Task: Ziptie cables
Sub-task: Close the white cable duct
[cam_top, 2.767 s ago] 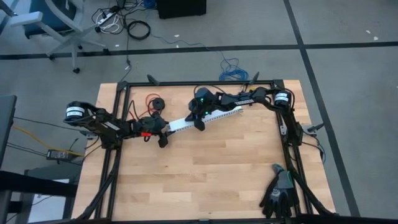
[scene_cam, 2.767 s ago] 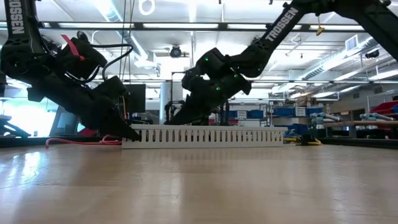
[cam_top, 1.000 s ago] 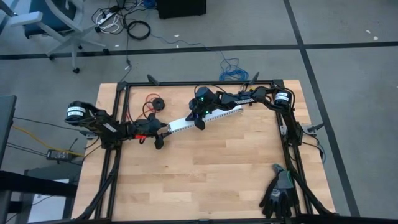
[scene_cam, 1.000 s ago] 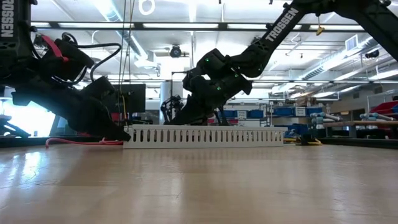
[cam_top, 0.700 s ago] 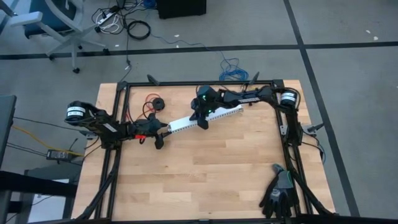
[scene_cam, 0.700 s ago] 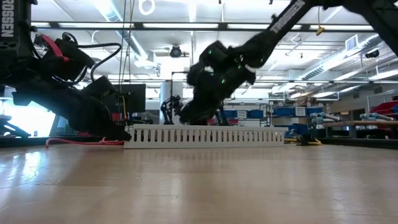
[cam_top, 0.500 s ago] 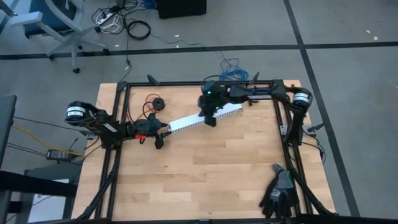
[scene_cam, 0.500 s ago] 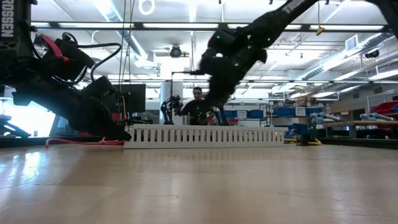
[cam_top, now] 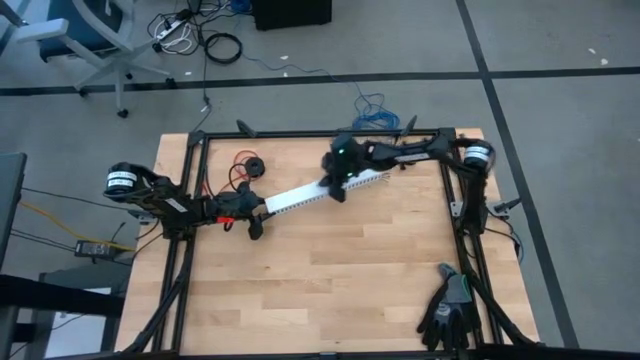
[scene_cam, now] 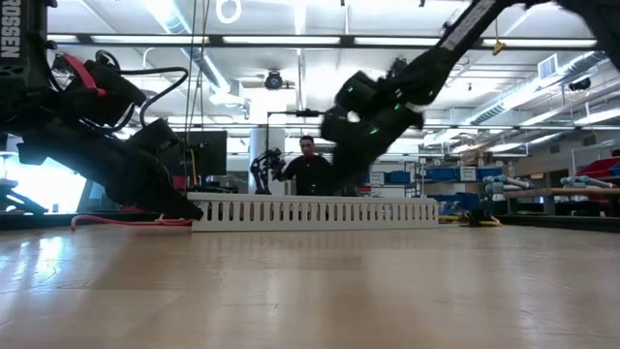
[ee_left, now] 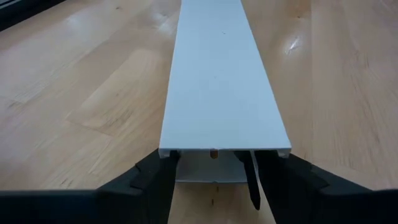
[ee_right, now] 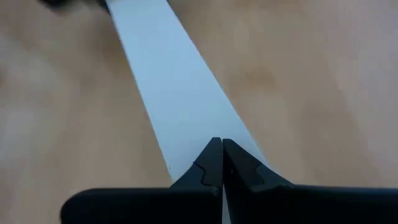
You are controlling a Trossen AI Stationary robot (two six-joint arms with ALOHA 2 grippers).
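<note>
The desk (cam_top: 330, 270) is pale wood in jointed strips with visible grain, its smooth finish carrying a soft sheen. The white channel (ee_left: 221, 81) looks like smooth plastic, its lid faintly glossy and its side (scene_cam: 315, 212) cut into narrow slots. Both grippers' fingers (ee_right: 211, 163) are matt black plastic. The desk's frame (cam_top: 320, 133) appears to be dark metal

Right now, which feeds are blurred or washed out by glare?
Right wrist view: soft throughout, with the white channel smeared. Low view: the right arm's hand is motion-blurred, and ceiling lights leave a sheen on the table. Left wrist view: sharp, with one small glare spot on the wood. High view: even light.
</note>
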